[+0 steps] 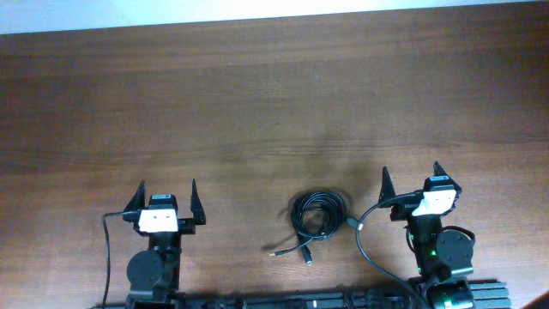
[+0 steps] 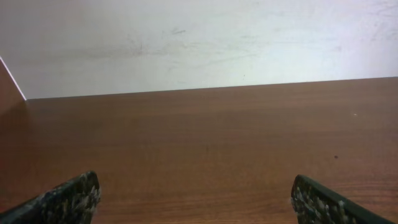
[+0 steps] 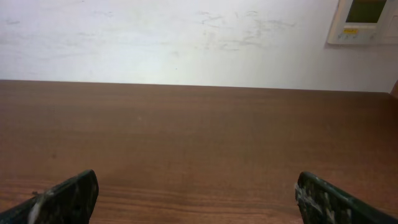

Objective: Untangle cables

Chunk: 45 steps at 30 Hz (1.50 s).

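Your left gripper point(image 1: 167, 190), lower left of the overhead frame, stands spread wide with nothing between its fingers point(image 2: 68, 200); its wrist view shows only the brown table point(image 1: 257, 94) and a pale wall point(image 2: 199, 43). Your right gripper point(image 1: 411, 176), lower right, is likewise spread wide, grasping and touching nothing. The cables point(image 1: 317, 215) lie as one small black coil low in the centre of the overhead frame, between the arms and nearer the right one, plug ends trailing toward the coil's lower left.
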Tool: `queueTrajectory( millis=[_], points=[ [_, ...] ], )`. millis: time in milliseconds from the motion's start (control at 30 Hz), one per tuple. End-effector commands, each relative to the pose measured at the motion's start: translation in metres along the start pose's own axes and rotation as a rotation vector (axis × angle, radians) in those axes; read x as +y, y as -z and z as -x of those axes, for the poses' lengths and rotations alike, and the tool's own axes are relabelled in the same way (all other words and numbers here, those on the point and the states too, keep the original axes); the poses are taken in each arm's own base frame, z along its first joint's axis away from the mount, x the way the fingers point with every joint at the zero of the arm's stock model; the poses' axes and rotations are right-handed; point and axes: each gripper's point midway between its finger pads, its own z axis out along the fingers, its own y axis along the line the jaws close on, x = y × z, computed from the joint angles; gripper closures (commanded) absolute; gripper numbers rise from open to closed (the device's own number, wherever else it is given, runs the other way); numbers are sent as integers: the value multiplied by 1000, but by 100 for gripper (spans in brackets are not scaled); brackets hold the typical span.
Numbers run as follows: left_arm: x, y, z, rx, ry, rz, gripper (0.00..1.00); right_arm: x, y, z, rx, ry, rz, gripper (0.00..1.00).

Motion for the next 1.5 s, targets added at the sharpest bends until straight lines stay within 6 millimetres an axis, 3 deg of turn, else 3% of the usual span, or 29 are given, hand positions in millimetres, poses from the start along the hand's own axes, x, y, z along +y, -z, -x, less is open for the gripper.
queueTrajectory(
  millis=[0,333,467,833,967,1133,1333,1467],
  points=[
    [0,0,-2,6,-16,-2,1,-4,0,-2,4,0,-23,1],
    [0,0,0,1,-15,-2,1,-4,0,-2,4,0,-23,1],
    [0,2,12,-24,-12,-9,1,-4,0,-2,4,0,-23,1],
    [-42,11,27,-53,83,-265,1,-4,0,-2,4,0,-23,1],
    [-43,14,33,-41,82,-274,1,-4,0,-2,4,0,-23,1],
    [-41,20,56,-47,74,-273,1,-4,0,-2,4,0,-23,1],
    [-41,11,69,12,68,-276,1,-4,0,-2,4,0,-23,1],
    [-57,4,72,70,-35,-374,1,-4,0,-2,4,0,-23,1]
  ],
)
